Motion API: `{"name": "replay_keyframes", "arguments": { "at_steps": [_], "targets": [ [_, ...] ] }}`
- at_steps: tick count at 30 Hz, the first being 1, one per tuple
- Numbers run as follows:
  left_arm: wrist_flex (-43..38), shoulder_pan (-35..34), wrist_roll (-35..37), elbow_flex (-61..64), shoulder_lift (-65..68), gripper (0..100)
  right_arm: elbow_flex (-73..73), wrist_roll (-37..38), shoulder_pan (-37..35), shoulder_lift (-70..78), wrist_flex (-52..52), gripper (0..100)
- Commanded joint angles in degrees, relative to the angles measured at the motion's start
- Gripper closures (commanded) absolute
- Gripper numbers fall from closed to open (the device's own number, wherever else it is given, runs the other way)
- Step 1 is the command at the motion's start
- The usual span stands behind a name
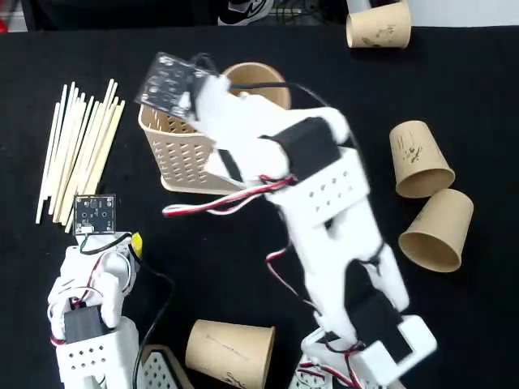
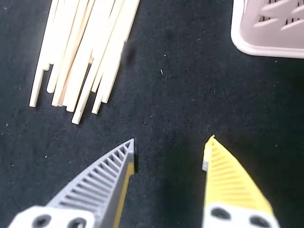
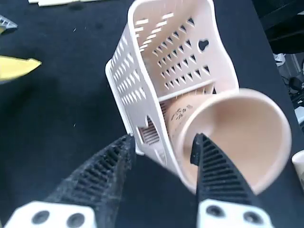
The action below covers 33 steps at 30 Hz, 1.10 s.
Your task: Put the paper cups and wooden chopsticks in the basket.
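On the black table (image 2: 190, 95), slim wooden chopsticks (image 2: 80, 52) are bundled near the left tool (image 2: 171, 140), prongs apart. Right tool (image 3: 162, 140) is held spread at the perforated plastic basket (image 3: 156, 71); one tapered paper cup (image 3: 237, 128) is lodged inside.

The gripper (image 3: 162, 138) has two black fingers, spread apart. Between them are the side of the basket (image 3: 161, 61) and the rim of a cup (image 3: 242, 128). The cup stands in the upright basket with its mouth poking out. The table (image 3: 57, 109) is black. A yellow finger (image 3: 19, 66) shows farther off.
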Motion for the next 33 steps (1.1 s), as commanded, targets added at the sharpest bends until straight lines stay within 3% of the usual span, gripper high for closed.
{"name": "replay_keyframes", "arguments": {
  "at_steps": [1, 5, 8, 13, 17, 21, 26, 30, 33],
  "targets": [
    [-0.53, 0.66, -0.44, 1.01, -0.44, 76, -3.03, 0.00, -3.08, 1.98, -2.90, 79.0],
    [-0.53, 0.66, -0.44, 1.01, -0.44, 76, -4.35, 0.09, -5.71, 3.30, -2.64, 79.0],
    [-0.53, 0.66, -0.44, 1.01, -0.44, 76, -7.43, 0.09, -2.90, 3.03, -1.32, 79.0],
    [-0.62, 0.66, -0.44, 1.01, -0.44, 76, -18.77, 0.35, 8.00, 2.95, 8.35, 79.0],
    [-0.62, 0.66, -0.44, 1.01, -0.44, 76, -18.77, 2.02, 19.96, -1.98, 8.26, 79.0],
    [-0.62, 0.66, -0.44, 1.01, -0.44, 76, -6.46, 11.16, 27.60, -12.97, 8.26, 79.0],
    [-0.53, 0.66, -0.44, 1.01, -0.44, 76, 17.01, 28.40, 39.03, -28.79, 6.15, 79.0],
    [-0.53, 0.66, -0.44, 1.01, -0.44, 76, 39.25, 41.93, 51.96, -38.99, -5.63, 79.0],
    [-0.53, 0.66, -0.44, 1.01, -0.44, 76, 56.84, 47.38, 59.08, -44.18, -19.34, 79.0]
  ]
}}
